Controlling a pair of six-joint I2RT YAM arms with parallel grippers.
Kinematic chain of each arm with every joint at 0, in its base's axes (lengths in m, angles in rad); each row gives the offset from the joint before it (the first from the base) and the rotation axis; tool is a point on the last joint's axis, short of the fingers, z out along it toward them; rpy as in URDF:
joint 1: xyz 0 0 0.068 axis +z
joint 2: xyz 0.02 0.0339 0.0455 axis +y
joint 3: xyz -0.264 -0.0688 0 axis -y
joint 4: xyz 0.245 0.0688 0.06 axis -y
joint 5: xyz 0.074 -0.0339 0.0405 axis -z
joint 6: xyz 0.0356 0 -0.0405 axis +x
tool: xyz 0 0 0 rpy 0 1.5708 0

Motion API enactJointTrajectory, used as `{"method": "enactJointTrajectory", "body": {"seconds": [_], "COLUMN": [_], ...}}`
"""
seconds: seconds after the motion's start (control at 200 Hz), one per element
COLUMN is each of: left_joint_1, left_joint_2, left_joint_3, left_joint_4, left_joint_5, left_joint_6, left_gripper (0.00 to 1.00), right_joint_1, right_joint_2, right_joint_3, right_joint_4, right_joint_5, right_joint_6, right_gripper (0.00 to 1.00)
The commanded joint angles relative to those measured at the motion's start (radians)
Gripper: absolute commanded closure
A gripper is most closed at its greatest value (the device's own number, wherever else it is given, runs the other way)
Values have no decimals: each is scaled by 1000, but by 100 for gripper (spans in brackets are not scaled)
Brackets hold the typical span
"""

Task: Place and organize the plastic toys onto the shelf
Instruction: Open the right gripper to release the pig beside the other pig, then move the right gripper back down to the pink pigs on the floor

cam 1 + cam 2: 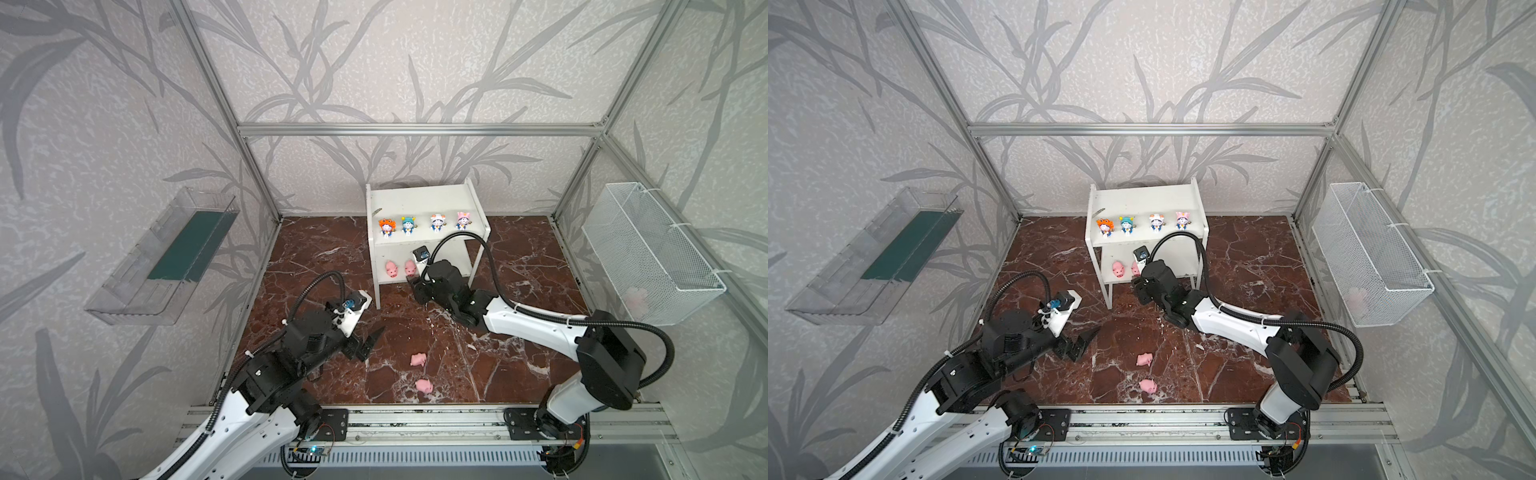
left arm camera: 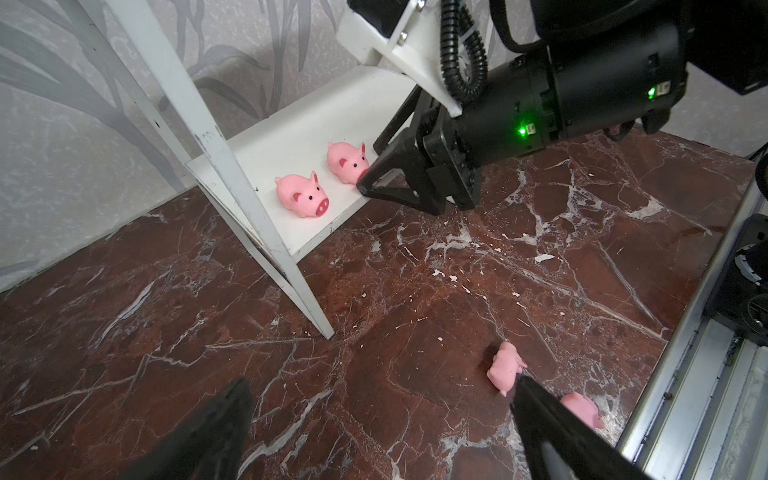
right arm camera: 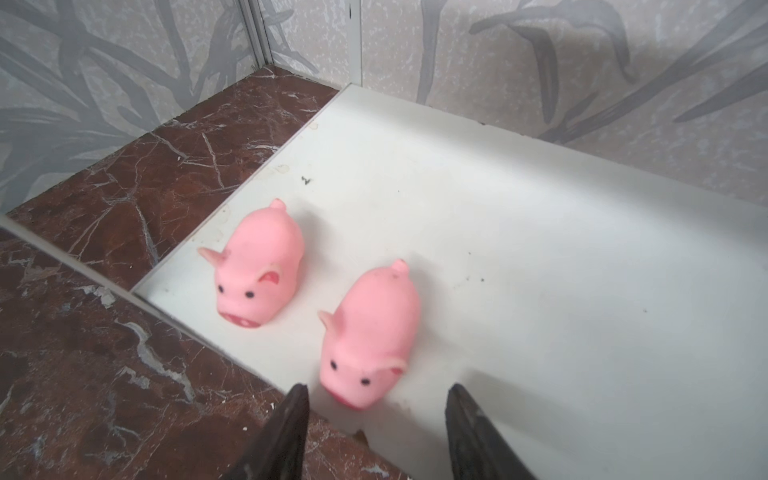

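one right arm (image 1: 532,322) outstretched, pincer (image 3: 377,395) wide before pig (image 3: 374,328) on shelf (image 3: 540,270)

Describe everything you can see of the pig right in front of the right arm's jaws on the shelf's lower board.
This pig is plain pink and looks like soft rubber: rounded body, two small ears, black dot eyes, darker snout, stub tail. It stands upright on the lower board near its front edge, snout outward, beside a second pig without touching it. The right gripper has its jaws open either side of the snout, with gaps on both sides.
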Motion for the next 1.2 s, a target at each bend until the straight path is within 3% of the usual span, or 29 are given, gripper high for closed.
{"method": "enactJointTrajectory", "body": {"seconds": [0.0, 0.31, 0.53, 0.73, 1.195], "left_joint_1": [-3, -3, -4, -3, -3], "left_joint_2": [-2, 8, 16, 24, 32], "left_joint_3": [-10, -7, -6, -5, -4], "left_joint_4": [15, 15, 11, 9, 8], "left_joint_5": [14, 32, 42, 40, 44], "left_joint_6": [11, 11, 10, 9, 7], "left_gripper": [1, 1, 1, 1, 1], "right_joint_1": [-3, 57, 131, 210, 220], "right_joint_2": [-105, -398, -510, -461, -235], "right_joint_3": [-54, -291, -462, -531, -444], "right_joint_4": [-5, -138, -191, -213, -183], "right_joint_5": [-2, -48, -123, -245, -296], "right_joint_6": [8, 25, 53, 83, 70], "right_gripper": [43, 35, 34, 34, 34]}}
